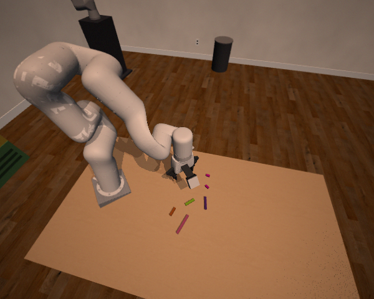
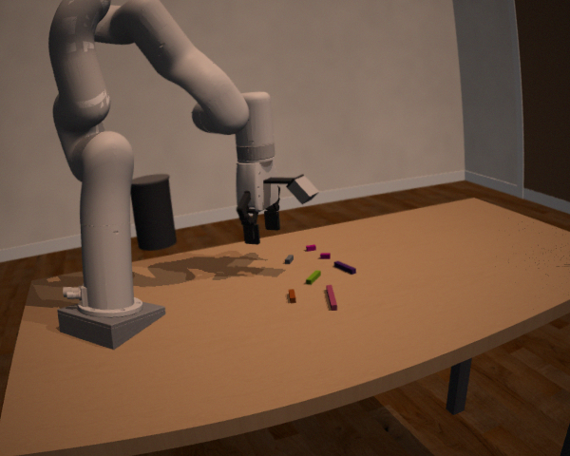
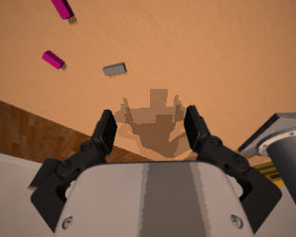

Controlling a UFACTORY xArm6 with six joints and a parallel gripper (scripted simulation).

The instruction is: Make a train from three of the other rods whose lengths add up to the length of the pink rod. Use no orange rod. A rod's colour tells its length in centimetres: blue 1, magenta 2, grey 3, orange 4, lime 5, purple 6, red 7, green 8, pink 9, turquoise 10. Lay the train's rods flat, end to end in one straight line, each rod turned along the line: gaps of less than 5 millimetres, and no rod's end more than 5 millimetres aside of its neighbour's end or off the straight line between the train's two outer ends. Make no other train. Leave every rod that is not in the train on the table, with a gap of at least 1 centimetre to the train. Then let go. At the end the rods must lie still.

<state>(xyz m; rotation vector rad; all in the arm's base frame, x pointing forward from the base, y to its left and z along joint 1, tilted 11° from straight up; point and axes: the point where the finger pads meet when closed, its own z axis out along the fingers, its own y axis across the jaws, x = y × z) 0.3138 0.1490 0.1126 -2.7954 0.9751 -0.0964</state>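
Observation:
My gripper (image 1: 180,172) (image 2: 260,228) (image 3: 149,116) is open and empty. It hangs above the table, on the arm-base side of the rod cluster. A short grey rod (image 2: 289,258) (image 3: 113,69) lies nearest to it; in the top view the wrist hides it. Two magenta rods (image 1: 207,175) (image 1: 207,186) (image 2: 310,247) (image 2: 324,256) (image 3: 62,8) (image 3: 53,59) lie beyond it, apart from each other. A purple rod (image 1: 205,202) (image 2: 345,267), a lime rod (image 1: 189,201) (image 2: 313,276), an orange rod (image 1: 172,210) (image 2: 292,295) and the long pink rod (image 1: 182,223) (image 2: 331,296) lie flat and scattered, none touching.
The wooden table (image 1: 245,241) (image 2: 423,275) (image 3: 212,49) carries the arm's grey base plate (image 1: 111,196) (image 2: 109,325) at one side. The table's back edge runs close behind the gripper. A dark cylinder (image 1: 221,53) (image 2: 151,211) stands on the floor.

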